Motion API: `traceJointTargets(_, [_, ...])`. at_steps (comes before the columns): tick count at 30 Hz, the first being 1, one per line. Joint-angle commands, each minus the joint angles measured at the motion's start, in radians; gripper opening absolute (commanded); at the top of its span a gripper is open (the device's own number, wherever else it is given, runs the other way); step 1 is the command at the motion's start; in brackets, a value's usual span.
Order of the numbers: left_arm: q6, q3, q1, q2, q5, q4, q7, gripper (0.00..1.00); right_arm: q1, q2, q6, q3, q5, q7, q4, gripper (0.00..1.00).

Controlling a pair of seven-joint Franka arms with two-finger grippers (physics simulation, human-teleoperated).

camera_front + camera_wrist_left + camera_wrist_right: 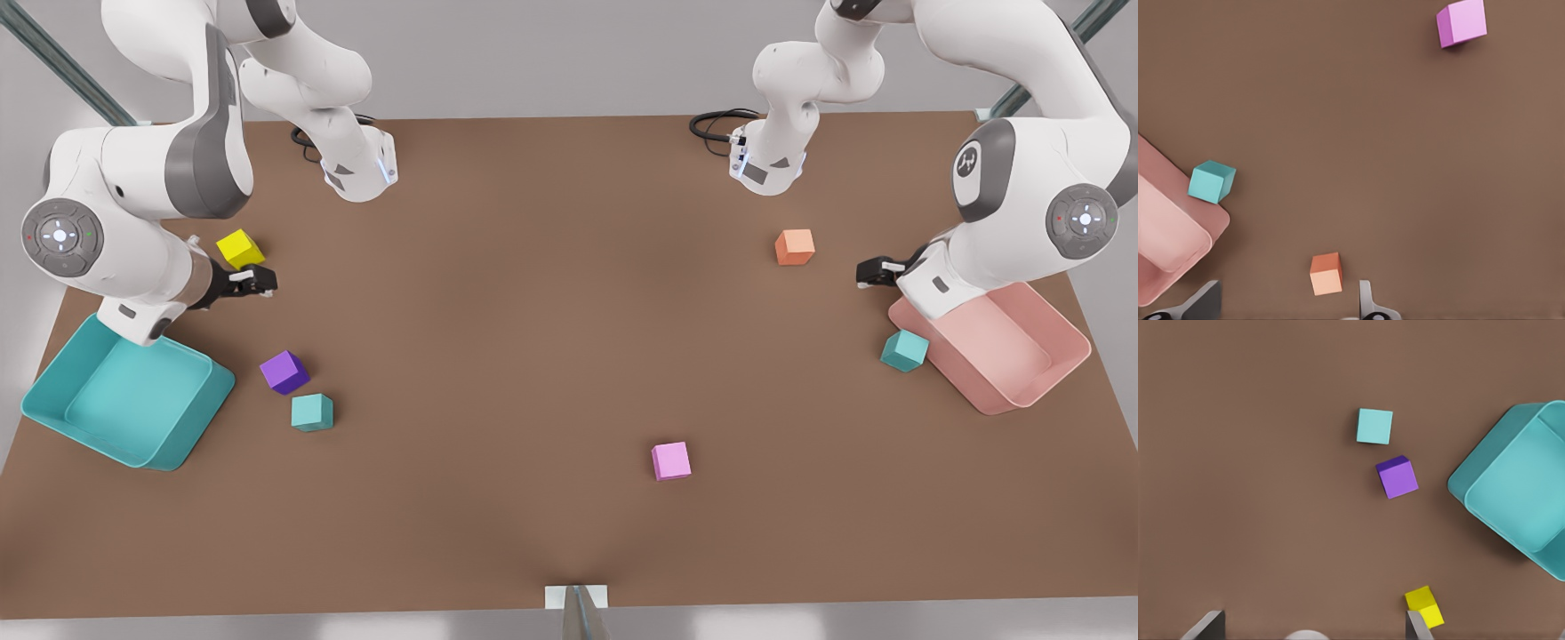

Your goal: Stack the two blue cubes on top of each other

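One blue cube (pixel 312 412) (pixel 1374 426) lies on the table at the front view's left, just beside a purple cube (pixel 284 372). The other blue cube (pixel 905 349) (pixel 1211 181) rests at the front view's right, against the pink bin (pixel 1049 373). My left gripper (pixel 876 271) (pixel 1285 310) hovers open above the table at the front view's right, near the orange cube (pixel 794 246) and apart from that blue cube. At the front view's left my right gripper (pixel 253 283) (pixel 1311 630) hangs open beside the yellow cube (pixel 240 249), holding nothing.
A teal bin (pixel 53 400) stands at the front view's left near the left edge. A pink cube (pixel 671 460) lies in the middle foreground. Both arm bases stand at the back of the brown table (pixel 533 311).
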Motion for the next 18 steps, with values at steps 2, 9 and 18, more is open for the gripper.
traceJointTargets(2, [-0.012,0.000,-0.002,-0.001,0.003,0.002,0.010,1.00,0.000,0.009,-0.005,0.000,-0.004,-0.036,0.006,1.00])
traceJointTargets(9, [-0.010,0.000,-0.003,0.000,0.003,0.002,0.010,1.00,-0.069,0.322,0.484,-0.018,0.016,-0.013,-0.013,1.00])
traceJointTargets(18, [-0.010,0.000,-0.003,-0.001,0.004,0.002,0.010,1.00,-0.066,0.330,0.877,-0.014,0.037,0.067,-0.247,1.00])
